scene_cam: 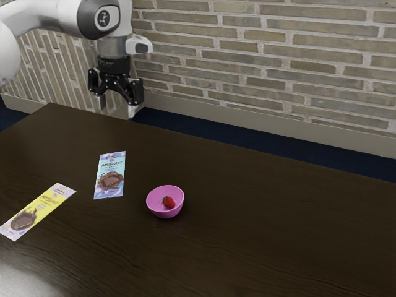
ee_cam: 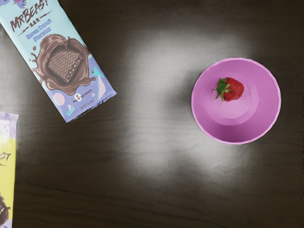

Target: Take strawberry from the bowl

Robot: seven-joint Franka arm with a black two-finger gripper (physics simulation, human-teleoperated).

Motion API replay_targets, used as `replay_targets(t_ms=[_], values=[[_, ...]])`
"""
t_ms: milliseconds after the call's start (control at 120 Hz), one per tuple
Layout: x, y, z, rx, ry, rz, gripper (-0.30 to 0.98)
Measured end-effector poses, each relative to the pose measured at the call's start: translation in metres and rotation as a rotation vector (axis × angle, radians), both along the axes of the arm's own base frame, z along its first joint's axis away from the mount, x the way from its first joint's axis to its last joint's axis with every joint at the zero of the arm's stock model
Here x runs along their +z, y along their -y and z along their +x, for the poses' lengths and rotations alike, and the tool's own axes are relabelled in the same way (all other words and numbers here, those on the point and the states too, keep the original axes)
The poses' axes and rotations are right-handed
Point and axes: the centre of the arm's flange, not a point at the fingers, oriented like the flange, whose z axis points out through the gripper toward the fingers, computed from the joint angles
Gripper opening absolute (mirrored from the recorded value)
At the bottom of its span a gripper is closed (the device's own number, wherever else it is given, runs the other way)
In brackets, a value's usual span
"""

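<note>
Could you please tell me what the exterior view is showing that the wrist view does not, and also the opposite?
The exterior view shows the arm, its jaws apart and raised above the table, the brick wall, and the whole length of the yellow bar.

The wrist view gives readable small print on the blue bar, "Quinoa Crunch Chocolate", and the round inner base of the bowl.

Both share the table, the two bars, and the bowl with the strawberry inside.
</note>
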Motion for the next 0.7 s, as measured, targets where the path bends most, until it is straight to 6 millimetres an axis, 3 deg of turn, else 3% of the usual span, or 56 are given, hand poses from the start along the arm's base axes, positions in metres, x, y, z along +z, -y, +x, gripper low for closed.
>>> replay_targets(t_ms=[233,433,567,700], values=[[0.008,-0.006,0.014,0.070,0.131,0.002,0.67],[0.006,-0.005,0.018,0.418,0.222,-0.008,0.67],[-0.006,-0.003,0.023,0.642,0.241,-0.015,0.67],[-0.047,-0.001,0.028,0.815,0.229,-0.001,0.67]])
